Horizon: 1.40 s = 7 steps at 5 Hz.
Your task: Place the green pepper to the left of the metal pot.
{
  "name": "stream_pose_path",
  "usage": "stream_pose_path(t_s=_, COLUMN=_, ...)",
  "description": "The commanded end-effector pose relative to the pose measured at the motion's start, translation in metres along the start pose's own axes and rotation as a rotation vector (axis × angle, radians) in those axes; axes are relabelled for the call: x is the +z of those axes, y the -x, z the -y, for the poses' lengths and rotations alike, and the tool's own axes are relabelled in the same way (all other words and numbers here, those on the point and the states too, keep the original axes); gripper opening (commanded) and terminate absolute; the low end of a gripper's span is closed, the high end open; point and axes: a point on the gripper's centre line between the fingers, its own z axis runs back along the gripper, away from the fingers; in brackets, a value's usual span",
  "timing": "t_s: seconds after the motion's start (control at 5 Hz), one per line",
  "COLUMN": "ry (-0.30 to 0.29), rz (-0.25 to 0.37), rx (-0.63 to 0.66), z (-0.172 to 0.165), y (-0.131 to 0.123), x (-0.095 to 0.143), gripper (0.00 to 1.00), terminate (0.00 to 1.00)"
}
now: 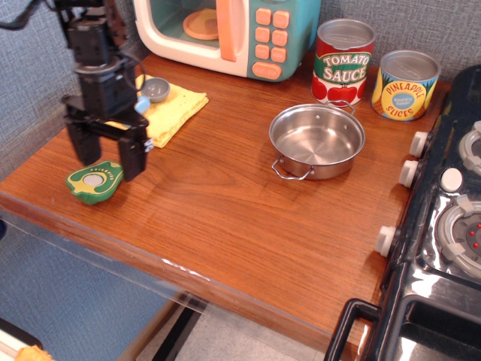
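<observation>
Green pepper (95,181) lies flat near the table's front-left edge, cut face up. The gripper (107,156) hangs above it, fingers spread wide and empty; I think it should centre over the pepper and descend straight before closing.

The black gripper (106,154) hangs from an arm that enters at the upper left and points straight down. Its two dark fingers (134,154) stand wide apart, jaws spread with nothing between them. The wrist block above sits upright, a cable curving off behind it toward the top left corner. Fingertips hover low, near the surface below
</observation>
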Motion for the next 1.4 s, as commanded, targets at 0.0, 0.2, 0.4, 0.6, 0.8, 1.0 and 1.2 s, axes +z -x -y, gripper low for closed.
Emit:
stream_pose_path(t_s=0.0, ry=-0.053, rz=0.012, rx=0.036, z=-0.01, y=0.005, x=0.003, gripper=1.0, terminate=0.0)
stream_pose_path(t_s=0.2, ry=-0.063, rz=-0.009, rx=0.054, z=-0.01, y=0.0, x=-0.007, gripper=1.0, terminate=0.0)
stream_pose_path(t_s=0.4, ry=-0.077, rz=-0.026, rx=0.059, z=-0.009, y=-0.003, x=-0.014, gripper=1.0, terminate=0.0)
stream_pose_path(t_s=0.6, ry=-0.064, rz=-0.037, rx=0.063, z=-0.009, y=-0.004, x=-0.019, gripper=1.0, terminate=0.0)
stream_pose_path(t_s=0.8, ry=-0.057, rz=-0.022, rx=0.067, z=-0.01, y=-0.005, x=-0.016, gripper=0.0, terminate=0.0)
stream_pose_path(t_s=1.0, ry=-0.042, rz=0.011, rx=0.051, z=-0.006, y=-0.008, x=-0.003, gripper=0.0, terminate=0.0)
stream_pose_path(t_s=1.2, ry=-0.011, rz=0.083, rx=0.001, z=0.013, y=-0.023, x=0.023, gripper=0.0, terminate=0.0)
